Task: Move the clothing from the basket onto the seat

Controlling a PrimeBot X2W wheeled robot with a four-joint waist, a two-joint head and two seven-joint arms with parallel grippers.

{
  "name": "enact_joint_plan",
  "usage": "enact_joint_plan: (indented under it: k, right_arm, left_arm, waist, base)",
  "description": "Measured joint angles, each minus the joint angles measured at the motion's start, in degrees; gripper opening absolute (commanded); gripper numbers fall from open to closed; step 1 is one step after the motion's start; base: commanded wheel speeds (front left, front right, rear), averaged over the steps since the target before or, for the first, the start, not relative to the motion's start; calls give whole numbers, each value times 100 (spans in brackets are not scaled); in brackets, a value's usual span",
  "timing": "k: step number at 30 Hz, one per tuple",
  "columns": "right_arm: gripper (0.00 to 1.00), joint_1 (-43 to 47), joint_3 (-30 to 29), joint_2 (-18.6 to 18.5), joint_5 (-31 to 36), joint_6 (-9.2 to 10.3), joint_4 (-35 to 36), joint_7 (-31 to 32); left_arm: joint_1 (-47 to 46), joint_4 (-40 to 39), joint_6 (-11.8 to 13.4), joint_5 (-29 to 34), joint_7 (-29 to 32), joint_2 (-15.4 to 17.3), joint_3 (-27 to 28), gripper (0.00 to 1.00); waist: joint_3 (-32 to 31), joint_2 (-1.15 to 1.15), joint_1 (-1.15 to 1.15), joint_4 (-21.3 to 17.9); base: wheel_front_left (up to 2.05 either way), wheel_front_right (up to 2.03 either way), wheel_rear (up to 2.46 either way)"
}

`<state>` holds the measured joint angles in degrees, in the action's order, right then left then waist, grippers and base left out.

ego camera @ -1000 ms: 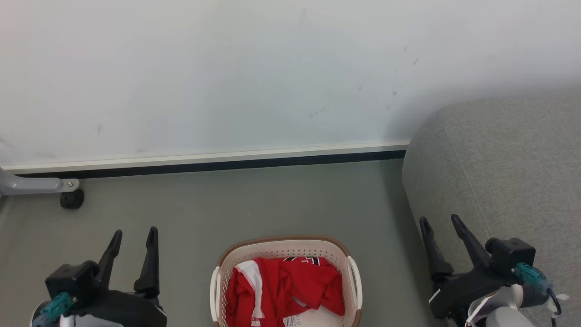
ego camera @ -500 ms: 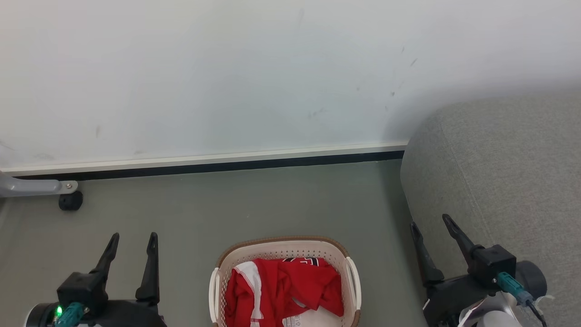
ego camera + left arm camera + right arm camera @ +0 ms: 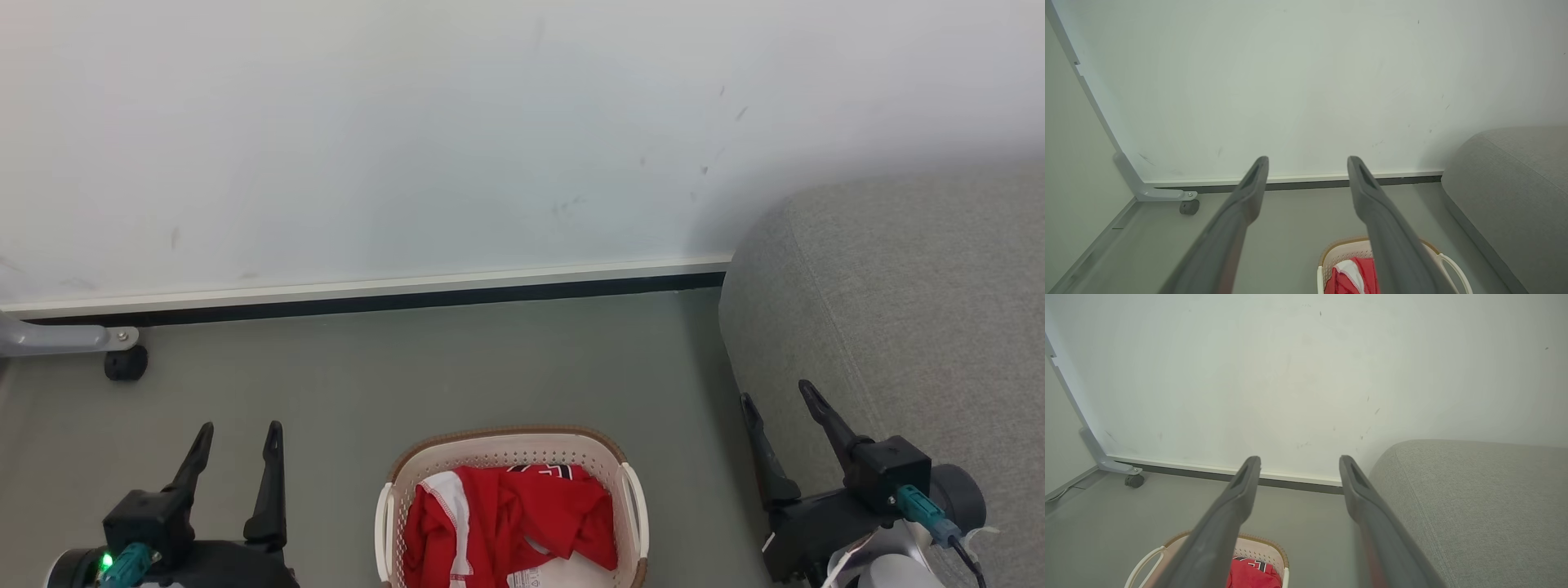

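Logging clothing (image 3: 514, 514): red heap in basket (image 3: 506, 433) on the floor, near centre, about midway between my arms. Left jaws and right jaws both apart, empty, pointing far; heap lies nearer than their tips. Seat (image 3: 914, 310) right, beside right jaws.

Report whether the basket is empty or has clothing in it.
Not empty: red clothing lies bunched inside the basket, covering most of its bottom.

Three high forward views, common basket (image 3: 506, 451)
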<state>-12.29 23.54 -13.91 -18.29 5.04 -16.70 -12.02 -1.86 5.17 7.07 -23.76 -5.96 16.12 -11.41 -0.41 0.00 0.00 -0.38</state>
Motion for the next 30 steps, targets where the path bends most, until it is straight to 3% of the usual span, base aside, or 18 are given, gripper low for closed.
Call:
enact_joint_plan:
  k: [16, 30]
  right_arm:
    - [100, -1, -27, 5, -44, -1, 51, -25]
    - [100, -265, -108, 44, -22, 52, 558, -67]
  left_arm:
    - [22, -81, 0, 83, 40, -12, 7, 100]
    - [-305, -141, -59, 277, 133, 12, -196, 100]
  waist:
    - [40, 0, 0, -8]
    - [683, 0, 0, -95]
  base:
    - [0, 0, 0]
    - [0, 0, 0]
